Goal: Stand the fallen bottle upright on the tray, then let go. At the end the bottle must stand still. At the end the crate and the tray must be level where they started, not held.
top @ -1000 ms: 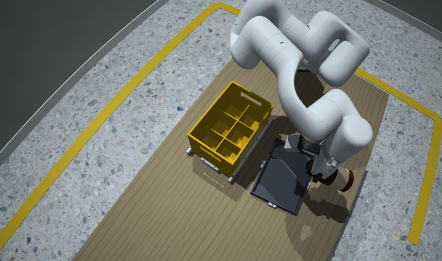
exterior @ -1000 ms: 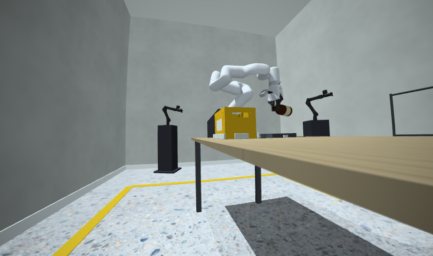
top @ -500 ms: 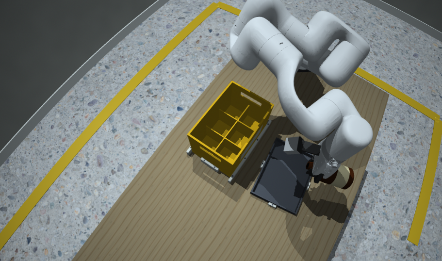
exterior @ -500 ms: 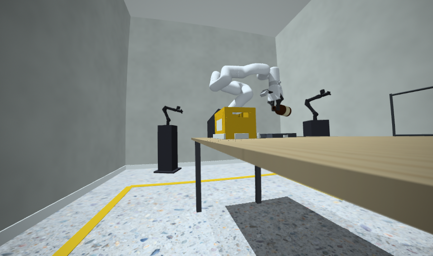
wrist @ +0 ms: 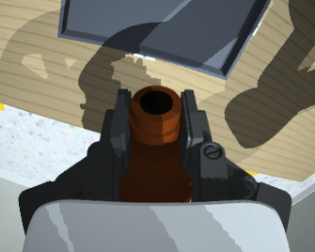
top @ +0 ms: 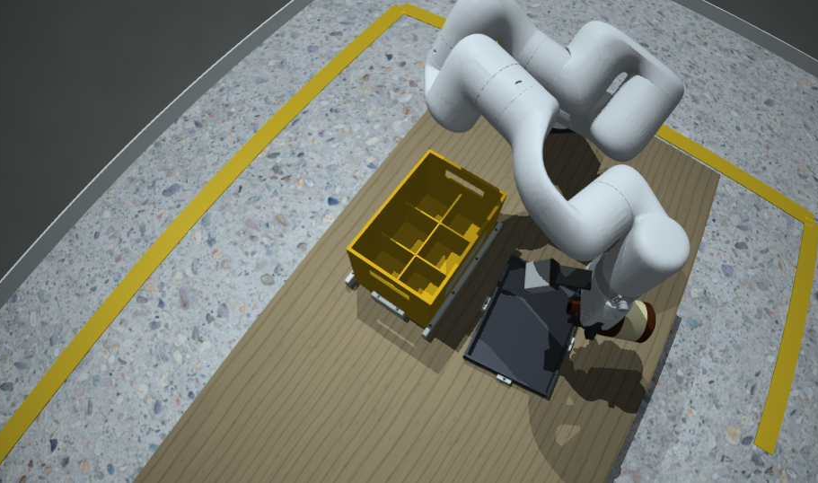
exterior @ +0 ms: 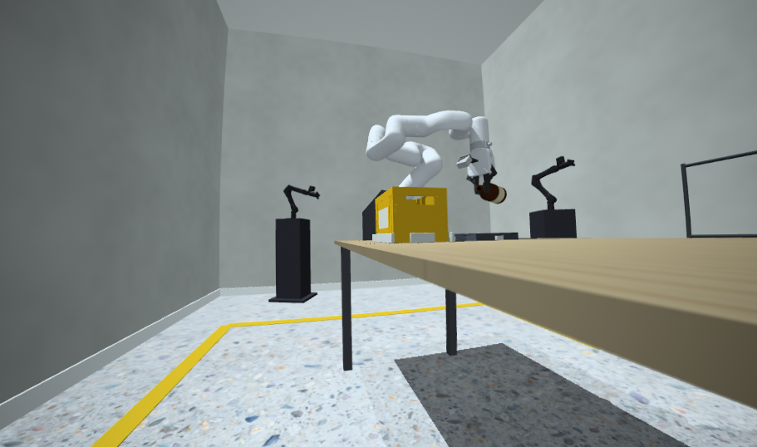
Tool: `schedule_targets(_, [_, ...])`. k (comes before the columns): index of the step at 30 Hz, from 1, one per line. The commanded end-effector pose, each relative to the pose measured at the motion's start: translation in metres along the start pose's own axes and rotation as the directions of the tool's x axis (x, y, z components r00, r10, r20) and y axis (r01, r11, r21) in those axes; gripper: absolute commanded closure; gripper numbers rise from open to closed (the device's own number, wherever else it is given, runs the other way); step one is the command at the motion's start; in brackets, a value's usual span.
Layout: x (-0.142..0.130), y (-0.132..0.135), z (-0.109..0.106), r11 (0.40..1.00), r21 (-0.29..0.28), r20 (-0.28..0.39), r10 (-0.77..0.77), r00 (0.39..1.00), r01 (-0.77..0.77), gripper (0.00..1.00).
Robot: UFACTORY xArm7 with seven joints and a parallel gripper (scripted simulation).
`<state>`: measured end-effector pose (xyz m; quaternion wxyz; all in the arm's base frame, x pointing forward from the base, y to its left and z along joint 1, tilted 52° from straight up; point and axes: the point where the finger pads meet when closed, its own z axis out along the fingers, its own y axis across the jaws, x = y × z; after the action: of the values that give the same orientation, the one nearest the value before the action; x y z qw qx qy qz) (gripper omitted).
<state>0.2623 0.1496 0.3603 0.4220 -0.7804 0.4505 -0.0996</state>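
1. The brown glass bottle with a cream label band (top: 633, 320) is hanging in the air, lifted well above the wooden slatted table (top: 315, 384), near the table's right long edge as the top view shows it.
2. The bottle's long axis is lying tilted, closer to level than to upright: in the exterior view (exterior: 493, 193) its base is pointing outward and slightly down, away from the arm, while its neck is pointing up toward the wrist.
3. In the wrist view the open mouth of the bottle (wrist: 155, 109) is facing the camera, so the long axis is running away from the lens toward the floor side of the table edge.
4. The black two-finger gripper (wrist: 155, 122) is pinching the bottle at its ribbed neck, one finger (wrist: 118, 122) pressing on each side.
5. The bottle's body is extending beyond the fingers, away from the white arm (top: 579, 197).
6. The dark grey shallow rectangular tray (top: 507, 354) is lying flat on the table, just beside and below the held bottle, toward the table's middle.
7. The yellow plastic crate with six compartments (top: 363, 252) is standing on the far side of the tray from the bottle, apart from the gripper.
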Motion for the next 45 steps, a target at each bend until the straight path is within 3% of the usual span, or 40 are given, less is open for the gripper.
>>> schedule_targets(1, [0.0003,-0.0008,-0.0009,1.0,0.003,0.0,-0.008,1.0,0.008,1.0])
schedule_targets(22, [0.0004,-0.0008,-0.001,1.0,0.002,-0.011,-0.008,1.0,0.008,1.0])
schedule_targets(45, [0.0,-0.0008,-0.0018,1.0,0.001,-0.139,-0.007,0.99,0.007,1.0])
